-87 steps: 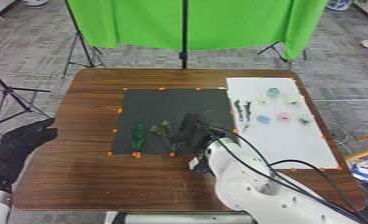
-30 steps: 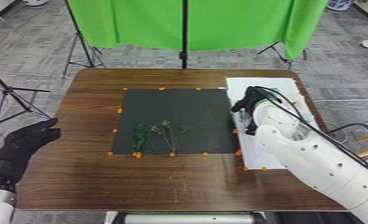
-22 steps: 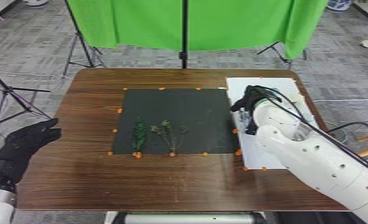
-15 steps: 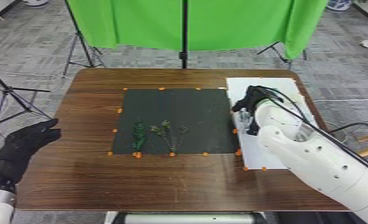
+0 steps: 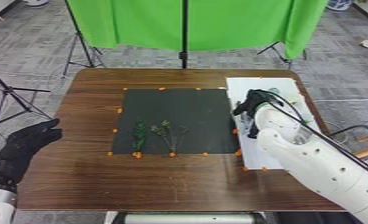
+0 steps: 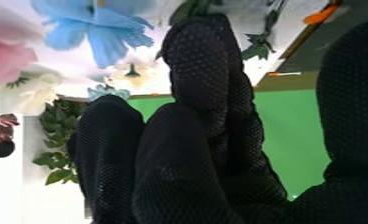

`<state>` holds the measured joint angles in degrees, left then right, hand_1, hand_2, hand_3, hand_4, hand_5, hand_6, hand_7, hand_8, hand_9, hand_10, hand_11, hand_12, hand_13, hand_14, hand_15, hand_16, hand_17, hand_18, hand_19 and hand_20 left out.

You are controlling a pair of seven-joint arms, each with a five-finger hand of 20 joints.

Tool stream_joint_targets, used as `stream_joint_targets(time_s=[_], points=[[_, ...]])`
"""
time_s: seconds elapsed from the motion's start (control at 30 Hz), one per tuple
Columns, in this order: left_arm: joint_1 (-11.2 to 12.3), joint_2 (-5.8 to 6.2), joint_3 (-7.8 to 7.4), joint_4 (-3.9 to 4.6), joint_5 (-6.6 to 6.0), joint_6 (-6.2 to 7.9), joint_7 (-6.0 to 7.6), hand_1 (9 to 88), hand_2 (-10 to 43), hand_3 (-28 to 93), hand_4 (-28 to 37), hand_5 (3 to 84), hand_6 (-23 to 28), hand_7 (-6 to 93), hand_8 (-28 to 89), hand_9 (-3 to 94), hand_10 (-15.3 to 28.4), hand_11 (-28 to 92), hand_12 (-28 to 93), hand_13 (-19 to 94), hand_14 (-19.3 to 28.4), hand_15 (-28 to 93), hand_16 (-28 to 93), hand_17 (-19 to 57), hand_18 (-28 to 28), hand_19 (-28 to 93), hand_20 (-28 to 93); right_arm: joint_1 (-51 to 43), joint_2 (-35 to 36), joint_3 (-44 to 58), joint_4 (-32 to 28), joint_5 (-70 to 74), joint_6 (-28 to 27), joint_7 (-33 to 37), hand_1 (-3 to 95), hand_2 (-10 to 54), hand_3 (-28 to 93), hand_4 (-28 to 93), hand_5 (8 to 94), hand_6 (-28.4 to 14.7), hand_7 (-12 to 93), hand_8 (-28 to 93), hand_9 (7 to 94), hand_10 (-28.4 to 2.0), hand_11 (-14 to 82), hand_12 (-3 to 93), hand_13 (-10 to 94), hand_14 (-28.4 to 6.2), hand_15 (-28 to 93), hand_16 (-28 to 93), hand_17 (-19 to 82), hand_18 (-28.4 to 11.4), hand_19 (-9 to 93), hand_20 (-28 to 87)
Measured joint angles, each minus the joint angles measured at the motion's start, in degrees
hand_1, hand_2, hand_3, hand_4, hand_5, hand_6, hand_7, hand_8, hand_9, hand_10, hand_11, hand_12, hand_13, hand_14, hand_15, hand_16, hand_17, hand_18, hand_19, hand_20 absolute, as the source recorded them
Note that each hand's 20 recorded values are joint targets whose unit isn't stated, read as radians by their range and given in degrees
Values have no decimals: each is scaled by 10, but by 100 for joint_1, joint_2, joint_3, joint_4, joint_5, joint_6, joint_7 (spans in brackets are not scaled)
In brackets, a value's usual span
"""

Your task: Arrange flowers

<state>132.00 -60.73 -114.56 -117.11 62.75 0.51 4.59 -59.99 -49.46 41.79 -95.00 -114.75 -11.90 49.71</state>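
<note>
In the head view my right hand (image 5: 251, 104) is over the left part of the white sheet (image 5: 262, 159), covering some of the stems and flowers there. The right wrist view has my right hand (image 6: 198, 125) with straight fingers, the thumb apart, nothing held. Around its fingertips are a blue flower (image 6: 100, 31), a pink flower (image 6: 4, 61), white petals (image 6: 40, 95), a cream flower (image 6: 134, 79) and a dark leafy stem (image 6: 259, 46). A green sprig (image 5: 139, 136) and a thin branched sprig (image 5: 171, 139) lie side by side on the black mat (image 5: 176, 107). My left hand (image 5: 29, 141) is open beside the table's left edge.
Orange markers line the mat and the sheet on the brown table (image 5: 163, 185). My right arm crosses the table's right side. A green curtain (image 5: 198, 25) hangs on stands behind the table, and the right wrist view has a leafy plant (image 6: 58, 137) farther off.
My right hand has gone from the mat's near right corner forward and right to the white sheet. Lately it has shifted only slightly. My left hand has barely moved.
</note>
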Motion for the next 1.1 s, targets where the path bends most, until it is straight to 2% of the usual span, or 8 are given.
stream_joint_targets(time_s=[0.1, 0.17, 0.2, 0.33, 0.5, 0.73, 0.93, 1.1], points=[[-20, 3, 14, 4, 1, -9, -1, 289, 23, 654, -220, 477, 58, 92, -59, 479, 150, 162, 94, 392, 182, 160, -34, 85, 149, 186, 175, 10, -36, -21, 39, -37, 0, -3, 406, -95, 592, -135, 822, -52, 260, -52, 910, -109, 517, 273, 937, -2, 747, 214, 750, -138, 932, 625], [-31, 3, 17, 6, 2, -9, -1, 289, 23, 653, -220, 477, 57, 92, -59, 479, 150, 163, 94, 392, 182, 160, -34, 85, 149, 187, 175, 41, -43, -84, 68, -82, 17, -15, 468, -95, 555, -130, 824, -44, 291, 137, 919, -108, 518, 272, 937, -3, 752, 212, 752, -138, 932, 623], [-34, 3, 18, 6, 2, -10, 0, 289, 23, 654, -220, 477, 57, 93, -59, 479, 150, 163, 94, 392, 182, 160, -34, 85, 149, 187, 175, 61, -43, -131, 83, -108, 38, -25, 494, -95, 531, -115, 827, -41, 301, 179, 922, -108, 517, 272, 937, -3, 756, 209, 753, -139, 932, 624], [-36, -4, 18, 7, 3, -9, 7, 290, 24, 652, -221, 476, 57, 93, -59, 478, 150, 162, 94, 391, 182, 159, -34, 84, 149, 187, 175, 94, -44, -322, 133, -187, 155, -88, 559, -95, 484, -77, 835, -33, 334, 217, 930, -107, 522, 269, 937, -8, 767, 207, 755, -142, 932, 629], [-36, -19, 19, 7, 5, -9, 9, 290, 24, 653, -221, 477, 57, 92, -60, 478, 151, 162, 94, 391, 182, 160, -33, 84, 149, 186, 174, 119, -91, -415, 134, -262, 241, -166, 561, -95, 527, -54, 838, -30, 363, 216, 935, -104, 527, 268, 937, -10, 779, 204, 756, -146, 932, 638], [-26, -48, 16, 6, 6, -7, 10, 290, 25, 654, -220, 477, 58, 92, -60, 479, 150, 162, 94, 391, 182, 159, -34, 83, 149, 186, 173, 104, -101, -430, 161, -236, 399, -230, 541, -95, 586, -7, 828, -50, 388, 236, 934, -101, 538, 266, 937, -10, 786, 201, 760, -147, 932, 644], [-18, -54, 14, 2, 8, -7, 11, 290, 25, 655, -218, 477, 57, 93, -59, 479, 151, 161, 95, 390, 183, 159, -33, 82, 149, 186, 173, -112, -41, -198, 27, 21, 908, -324, 542, -95, 589, 7, 825, -58, 397, 241, 934, -101, 543, 262, 937, -9, 790, 201, 765, -147, 932, 647], [-9, -54, 8, -2, 10, -7, 11, 290, 25, 655, -218, 476, 57, 93, -59, 478, 150, 161, 95, 390, 183, 158, -33, 82, 149, 186, 173, -347, 42, 282, -410, 298, 1264, -377, 546, -95, 587, 11, 827, -63, 396, 239, 933, -97, 549, 261, 937, -8, 792, 200, 766, -147, 932, 649]])
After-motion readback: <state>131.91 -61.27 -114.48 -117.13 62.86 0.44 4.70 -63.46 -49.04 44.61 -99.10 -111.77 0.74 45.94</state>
